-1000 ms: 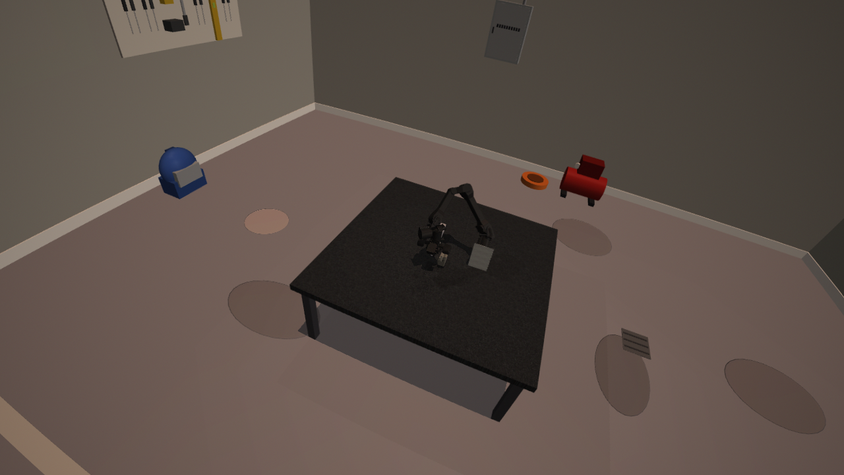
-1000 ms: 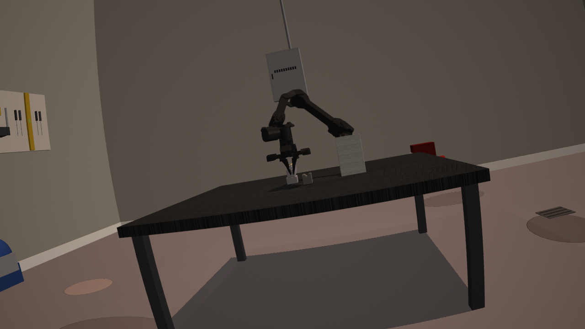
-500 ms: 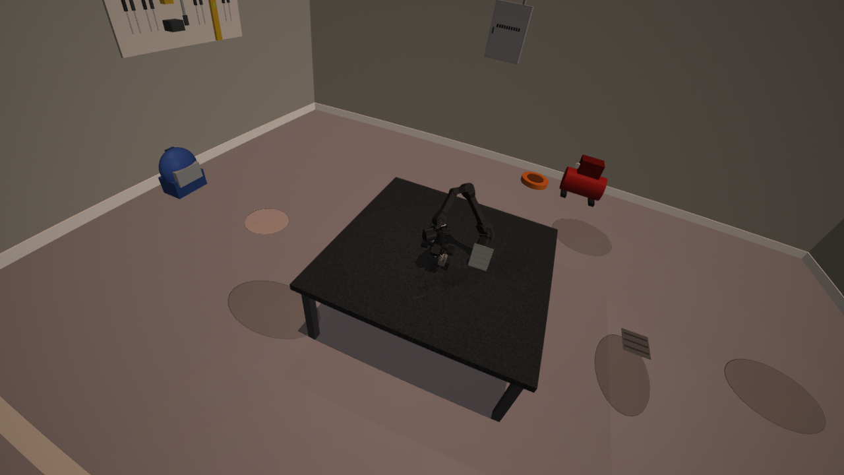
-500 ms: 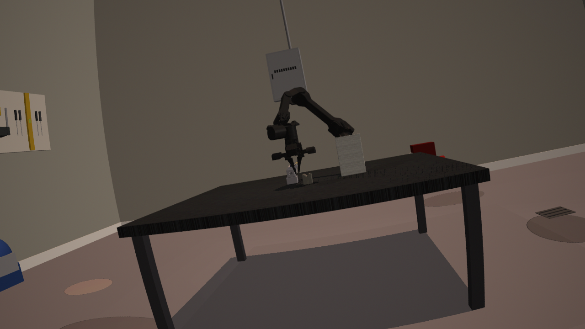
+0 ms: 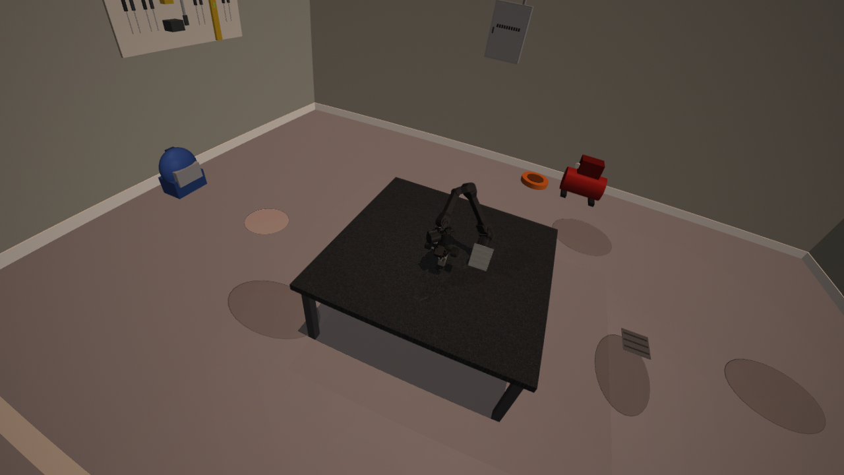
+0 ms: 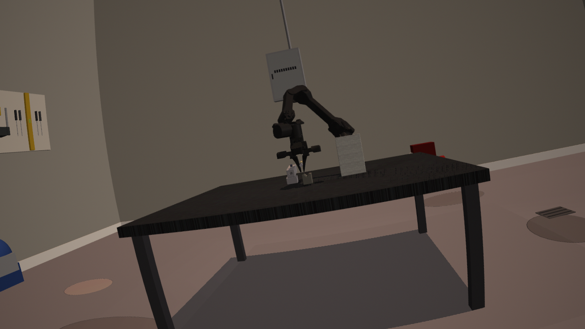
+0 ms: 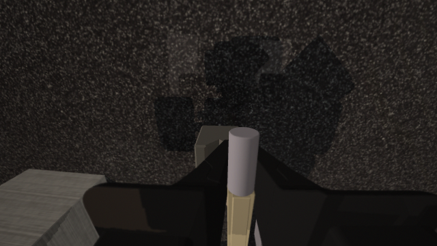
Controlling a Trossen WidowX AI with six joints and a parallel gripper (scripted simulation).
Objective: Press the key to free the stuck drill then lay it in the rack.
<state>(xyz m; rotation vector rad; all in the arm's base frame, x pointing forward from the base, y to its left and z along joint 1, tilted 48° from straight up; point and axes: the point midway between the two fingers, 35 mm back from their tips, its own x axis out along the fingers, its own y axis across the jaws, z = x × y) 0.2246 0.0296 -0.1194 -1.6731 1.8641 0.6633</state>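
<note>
1. One drill sits gripped in the narrowed gripper, near the notched rack; contact unclear.
2. Worktop edges lie well apart from both; room opens right, up to the pale block.
3. White holder, left of the rack in the exterior view: its key is too small to tell.
4. Wrist view cuts off the drill's lower end.

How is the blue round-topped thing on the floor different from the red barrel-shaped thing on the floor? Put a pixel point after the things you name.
The blue round-topped thing (image 5: 177, 163) has a ball-like top, but the red barrel-shaped thing (image 5: 583, 183) is a cylinder on its side. The blue one has a grey panel in front; the red one has a red box on top. Both sit near a wall.
</note>
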